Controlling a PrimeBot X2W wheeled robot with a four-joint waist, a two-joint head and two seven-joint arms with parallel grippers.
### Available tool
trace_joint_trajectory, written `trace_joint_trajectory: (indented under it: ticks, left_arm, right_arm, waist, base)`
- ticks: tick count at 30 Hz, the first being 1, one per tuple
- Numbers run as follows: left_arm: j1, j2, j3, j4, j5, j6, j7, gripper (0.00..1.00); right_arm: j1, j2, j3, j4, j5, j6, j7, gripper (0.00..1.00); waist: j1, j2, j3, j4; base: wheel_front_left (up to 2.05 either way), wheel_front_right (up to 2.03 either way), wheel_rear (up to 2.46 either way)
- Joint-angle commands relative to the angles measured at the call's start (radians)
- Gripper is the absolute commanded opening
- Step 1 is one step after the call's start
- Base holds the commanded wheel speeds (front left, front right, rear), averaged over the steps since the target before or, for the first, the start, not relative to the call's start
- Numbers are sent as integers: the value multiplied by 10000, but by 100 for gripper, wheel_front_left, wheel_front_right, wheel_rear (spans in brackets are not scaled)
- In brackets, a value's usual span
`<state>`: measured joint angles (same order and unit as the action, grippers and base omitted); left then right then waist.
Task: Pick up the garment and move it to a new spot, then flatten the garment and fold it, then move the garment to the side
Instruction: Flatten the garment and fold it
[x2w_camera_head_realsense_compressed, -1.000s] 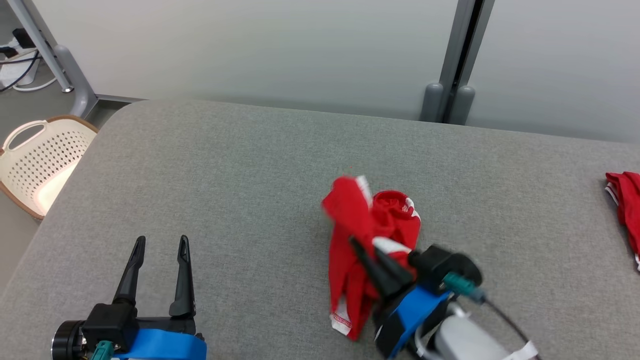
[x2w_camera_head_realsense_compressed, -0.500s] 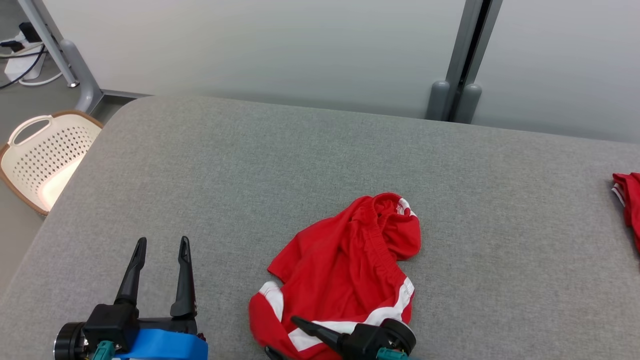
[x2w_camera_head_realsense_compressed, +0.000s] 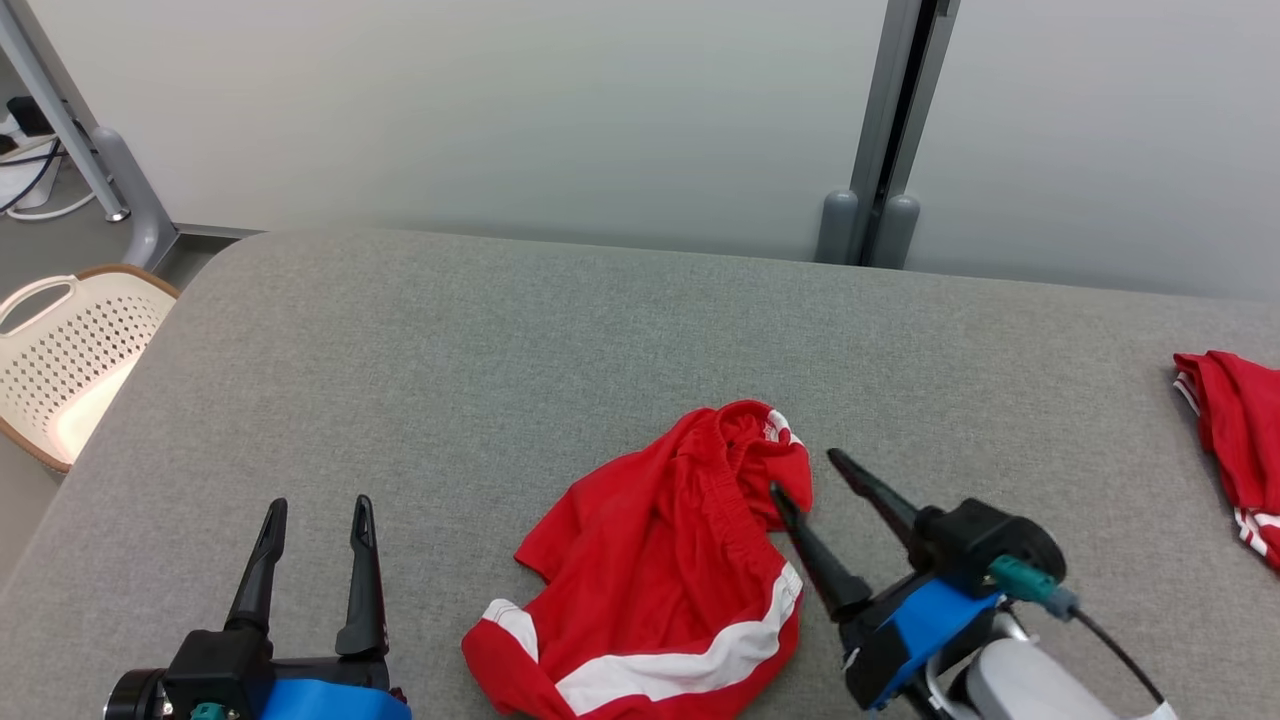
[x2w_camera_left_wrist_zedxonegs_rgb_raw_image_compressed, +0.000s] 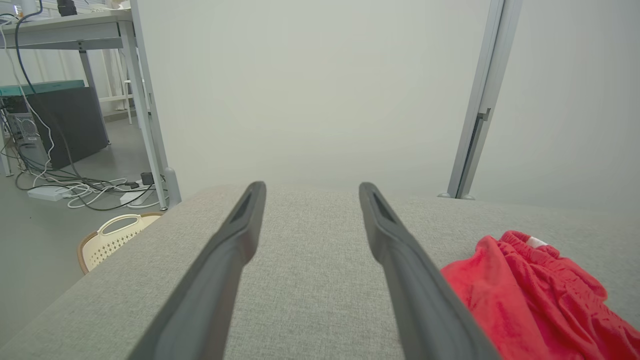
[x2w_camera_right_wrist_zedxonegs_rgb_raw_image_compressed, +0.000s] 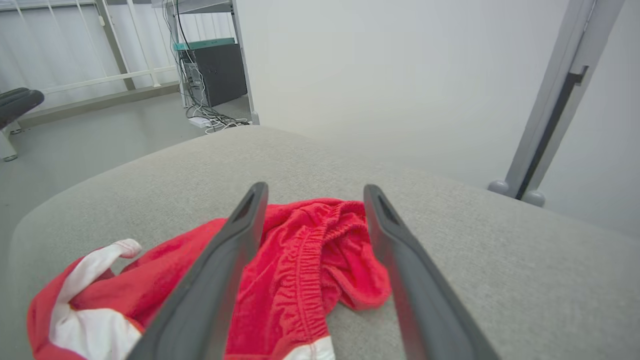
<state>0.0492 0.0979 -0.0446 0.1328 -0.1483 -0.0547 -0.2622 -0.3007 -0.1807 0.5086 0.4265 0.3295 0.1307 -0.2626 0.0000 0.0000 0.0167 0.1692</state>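
The garment (x2w_camera_head_realsense_compressed: 660, 570), red shorts with white stripes and an elastic waistband, lies crumpled on the grey padded table (x2w_camera_head_realsense_compressed: 450, 350), near the front middle. My right gripper (x2w_camera_head_realsense_compressed: 803, 472) stands open just right of it, its fingers over the waistband end and holding nothing. In the right wrist view the garment (x2w_camera_right_wrist_zedxonegs_rgb_raw_image_compressed: 305, 260) lies below and between the spread fingers of the right gripper (x2w_camera_right_wrist_zedxonegs_rgb_raw_image_compressed: 315, 186). My left gripper (x2w_camera_head_realsense_compressed: 318, 503) is open at the lower left, well clear of the cloth. In the left wrist view the left gripper (x2w_camera_left_wrist_zedxonegs_rgb_raw_image_compressed: 311, 186) points over bare table, with the garment (x2w_camera_left_wrist_zedxonegs_rgb_raw_image_compressed: 525, 280) to its right.
A second red garment (x2w_camera_head_realsense_compressed: 1230, 430) lies at the table's right edge. A cream perforated basket (x2w_camera_head_realsense_compressed: 70, 360) stands on the floor off the left edge. A grey post (x2w_camera_head_realsense_compressed: 870, 200) and a pale wall stand behind the table. Cables (x2w_camera_left_wrist_zedxonegs_rgb_raw_image_compressed: 75, 185) lie on the floor at far left.
My right gripper opened and let go of the garment, which dropped from a hanging bunch into a crumpled spread on the table. The gripper then drew back to the garment's right. The camera shifted slightly.
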Motion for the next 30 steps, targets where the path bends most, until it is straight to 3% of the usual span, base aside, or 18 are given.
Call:
trace_joint_trajectory:
  ticks: [1, 4, 10, 20, 21, 22, 23, 24, 30]
  left_arm:
    - [72, 13, 9, -42, 64, -58, -35, 100]
    - [10, -3, -46, -47, 103, -74, -34, 100]
    - [-94, -4, -75, -36, 135, -130, -34, 100]
    - [-220, 73, -72, 26, 190, -158, -34, 100]
    - [-215, 73, -80, 34, 197, -150, -34, 100]
    - [-215, 73, -80, 34, 197, -150, -34, 100]
    - [-213, 73, -91, 38, 205, -151, -34, 100]
    - [-214, 72, -98, 39, 196, -151, -34, 100]
    - [-107, 64, -9, 44, 159, -79, -36, 100]
  right_arm:
    - [3, -73, -227, 88, -85, 1, 83, 100]
    - [-34, -328, -537, 375, -209, -1, 297, 100]
    - [103, -242, -282, 1352, -343, -1, 558, 100]
    - [-532, 425, 559, 3948, -152, -1, 320, 100]
    - [-576, 513, 592, 4166, -81, -1, 281, 62]
    - [-576, 513, 592, 4166, -81, -1, 281, 62]
    - [-638, 589, 627, 4349, -27, -1, 236, 10]
    - [-699, 646, 671, 4494, 12, -1, 186, 0]
    - [-806, 707, 641, 4646, 373, -1, -22, 0]
  waist:
    - [0, 0, 40, 14]
    - [0, 0, 106, 92]
    - [0, 0, 222, 291]
    - [0, 0, 327, 448]
    - [0, 0, 312, 455]
    - [0, 0, 312, 455]
    - [0, 0, 312, 459]
    - [0, 0, 314, 461]
    - [0, 0, 223, 323]
  base:
    - [0, 0, 0]
    - [0, 0, 0]
    - [0, 0, 0]
    - [0, 0, 0]
    - [0, 0, 0]
    - [0, 0, 0]
    - [0, 0, 0]
    - [0, 0, 0]
    - [0, 0, 0]
